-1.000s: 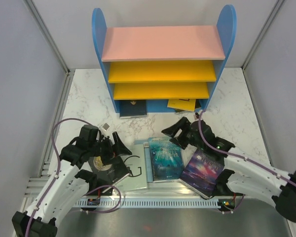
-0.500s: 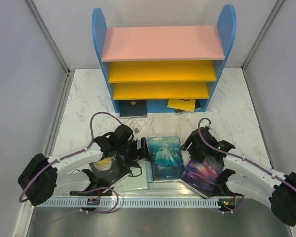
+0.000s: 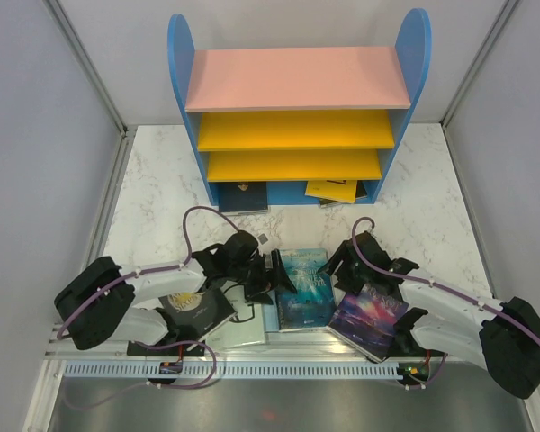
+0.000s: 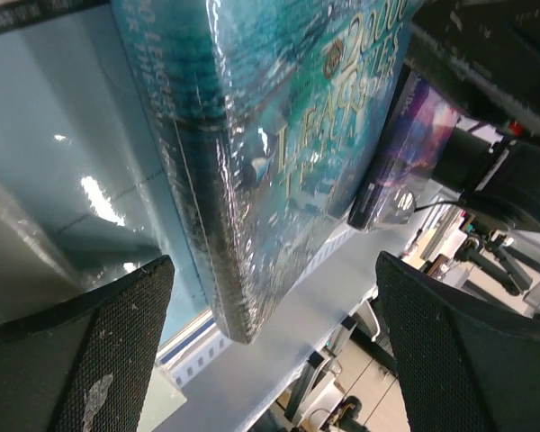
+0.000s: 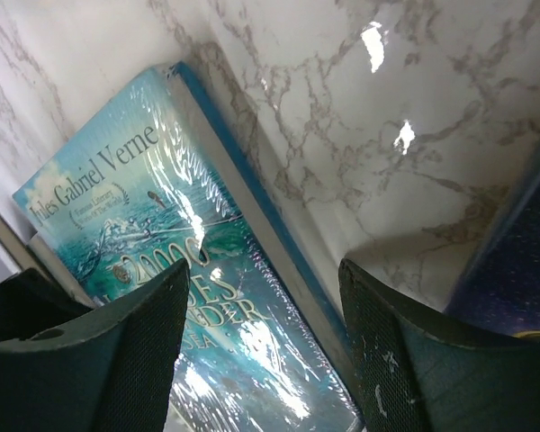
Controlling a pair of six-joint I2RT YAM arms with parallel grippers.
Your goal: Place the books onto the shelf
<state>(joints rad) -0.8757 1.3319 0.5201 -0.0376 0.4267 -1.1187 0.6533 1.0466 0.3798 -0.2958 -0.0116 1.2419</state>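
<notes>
A teal book [image 3: 304,292] lies flat near the front edge, partly over a pale book [image 3: 252,328]. My left gripper [image 3: 277,273] is open at the teal book's left edge; in the left wrist view the spine [image 4: 207,225] sits between the fingers of that gripper [image 4: 270,360]. My right gripper [image 3: 337,266] is open at its right edge, one finger over the cover [image 5: 162,270] of the book this gripper [image 5: 261,351] straddles. A purple galaxy book [image 3: 371,317] lies to the right, a black book with a gold moon [image 3: 196,308] to the left. The shelf [image 3: 297,78] stands at the back.
A dark blue book [image 3: 243,196] and a yellow book [image 3: 331,190] lie in the shelf's bottom compartment. A slotted metal rail [image 3: 279,369] runs along the near edge. Grey walls close in both sides. Purple cables loop over both arms.
My left arm swung right from the black book to the teal book's left edge. My right arm drew back and lowered onto its right edge, jaws narrowing slightly.
</notes>
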